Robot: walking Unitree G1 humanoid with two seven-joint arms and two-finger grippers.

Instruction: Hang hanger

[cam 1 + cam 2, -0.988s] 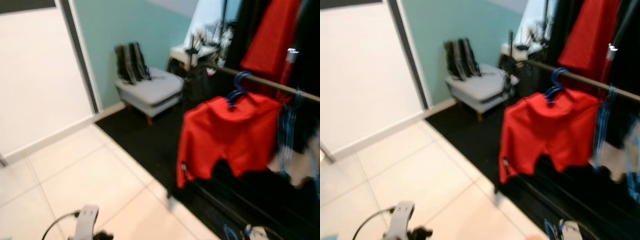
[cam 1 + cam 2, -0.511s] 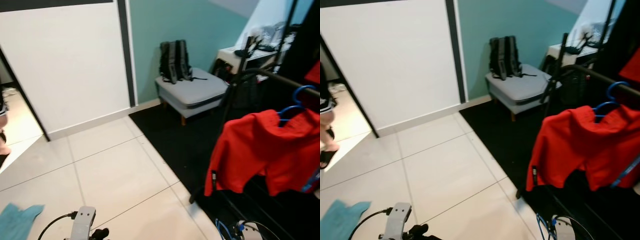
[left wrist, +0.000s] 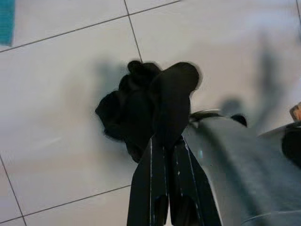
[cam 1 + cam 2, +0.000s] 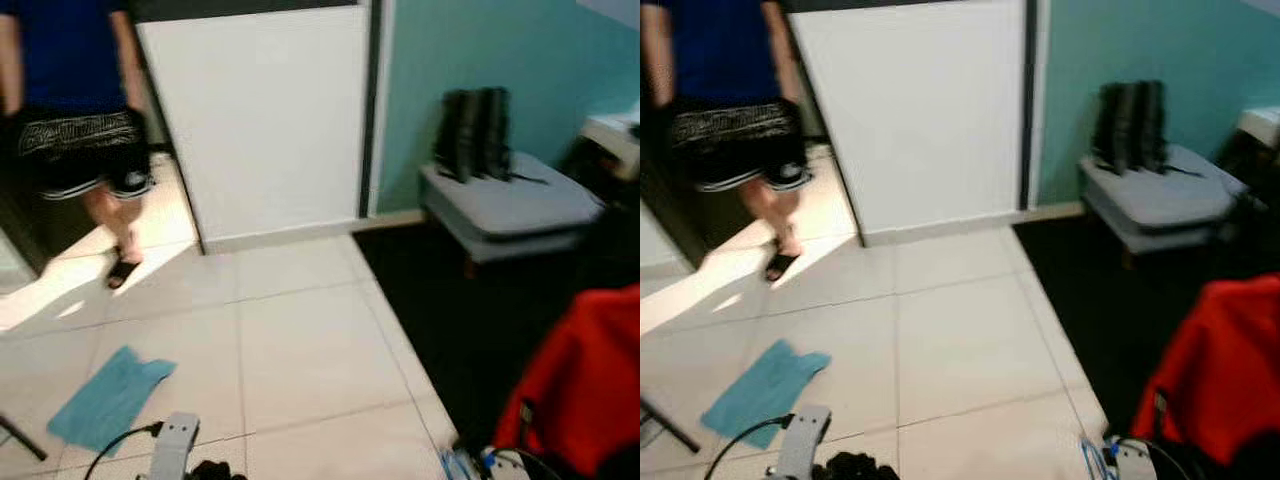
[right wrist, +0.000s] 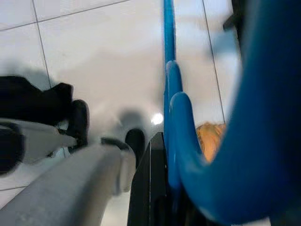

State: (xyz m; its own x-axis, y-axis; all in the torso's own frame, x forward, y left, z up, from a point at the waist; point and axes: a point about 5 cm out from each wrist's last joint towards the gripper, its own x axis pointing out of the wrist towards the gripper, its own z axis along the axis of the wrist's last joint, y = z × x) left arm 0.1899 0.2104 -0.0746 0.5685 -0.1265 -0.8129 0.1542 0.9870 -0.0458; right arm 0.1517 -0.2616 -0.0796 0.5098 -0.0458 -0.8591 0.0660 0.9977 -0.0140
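Hanger: blue hanger [image 5: 175, 113] sits clamped between the right gripper's [image 5: 162, 155] black fingers, low at the robot's right side above the white tile floor [image 4: 300, 350].
Left gripper: left gripper [image 3: 162, 141] hangs over the tiles with its two fingers closed on a bunched black cloth.
Garment: red garment [image 4: 1215, 370] hangs at the right edge, over the black carpet [image 4: 470, 320].
Footstool: grey footstool [image 4: 1165, 200] against the teal wall [image 4: 500, 50] carries a dark backpack [image 4: 1127, 120] standing upright on it.
Floor: blue cloth [image 4: 108, 398] lies flat on the tiles.
Person: person [image 4: 80, 110] in dark shorts stands in the doorway.
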